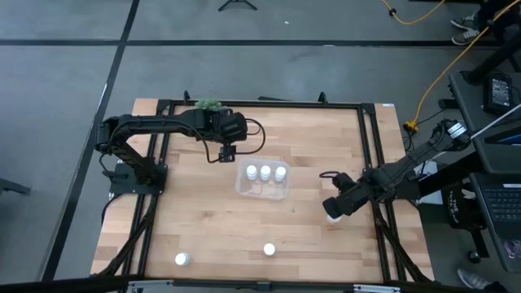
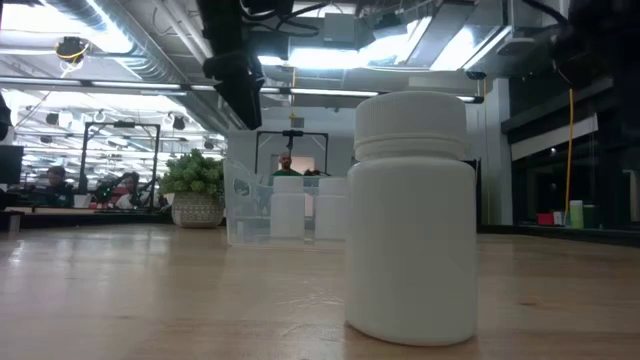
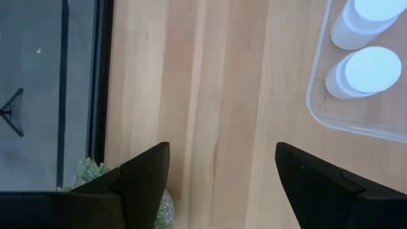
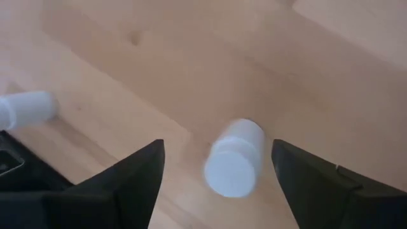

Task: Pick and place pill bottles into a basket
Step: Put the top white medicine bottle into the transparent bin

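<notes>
Three pill bottles (image 1: 265, 172) already sit in the clear basket (image 1: 244, 188) mid-table, so I'd call it about half done. Two more stand near the front edge, and one (image 4: 233, 157) is right under the right gripper (image 1: 334, 208), fingers spread on either side, not touching yet. Left gripper (image 1: 227, 152) hangs just beside the basket, fingers apart and empty.

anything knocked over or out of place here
Nothing stands out. Three pill bottles stand upright in the basket, and two more stand loose near the table's front edge. The right gripper, open, is over another upright bottle. The left gripper is open beside the basket.
</notes>
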{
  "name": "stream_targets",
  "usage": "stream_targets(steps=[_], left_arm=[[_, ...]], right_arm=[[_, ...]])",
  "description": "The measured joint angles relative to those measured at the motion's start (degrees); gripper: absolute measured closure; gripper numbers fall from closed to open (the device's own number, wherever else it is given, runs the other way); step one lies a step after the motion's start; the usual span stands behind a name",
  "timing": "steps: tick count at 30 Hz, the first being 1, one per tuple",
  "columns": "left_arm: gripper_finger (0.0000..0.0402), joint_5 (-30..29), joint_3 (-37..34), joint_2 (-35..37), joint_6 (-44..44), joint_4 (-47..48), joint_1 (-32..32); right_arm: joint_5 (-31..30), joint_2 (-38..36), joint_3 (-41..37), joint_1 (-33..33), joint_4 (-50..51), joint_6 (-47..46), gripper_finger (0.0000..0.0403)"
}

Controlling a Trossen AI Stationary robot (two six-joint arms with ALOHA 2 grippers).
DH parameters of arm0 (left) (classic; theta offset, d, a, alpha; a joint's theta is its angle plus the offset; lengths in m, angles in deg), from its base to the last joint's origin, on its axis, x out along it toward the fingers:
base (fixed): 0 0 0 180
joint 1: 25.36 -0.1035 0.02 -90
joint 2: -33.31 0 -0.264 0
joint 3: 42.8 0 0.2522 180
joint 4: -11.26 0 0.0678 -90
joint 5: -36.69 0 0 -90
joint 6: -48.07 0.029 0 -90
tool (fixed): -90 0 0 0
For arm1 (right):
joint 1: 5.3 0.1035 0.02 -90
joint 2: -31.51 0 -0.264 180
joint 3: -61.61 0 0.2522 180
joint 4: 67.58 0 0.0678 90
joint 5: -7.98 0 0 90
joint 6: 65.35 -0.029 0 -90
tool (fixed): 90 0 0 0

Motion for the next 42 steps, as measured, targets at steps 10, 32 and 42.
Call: stream_targets(steps=[10, 32, 42], left_arm=[[0.0121, -0.01, 0.01, 0.00, -0.06, -3.72, -0.04], [0.0121, 0.21, 0.01, 0.00, -2.90, -3.66, -0.04], [0.0121, 0.24, 0.01, 0.00, -2.46, -3.55, 0.06]], right_arm=[[3.29, 0.06, 0.02, 0.00, 3.82, -6.64, 0.0112], [8.23, 10.83, 0.04, 0.35, -4.72, -7.01, 0.0111], [8.23, 15.29, 0.07, 1.60, -5.51, -6.94, 0.0113]])
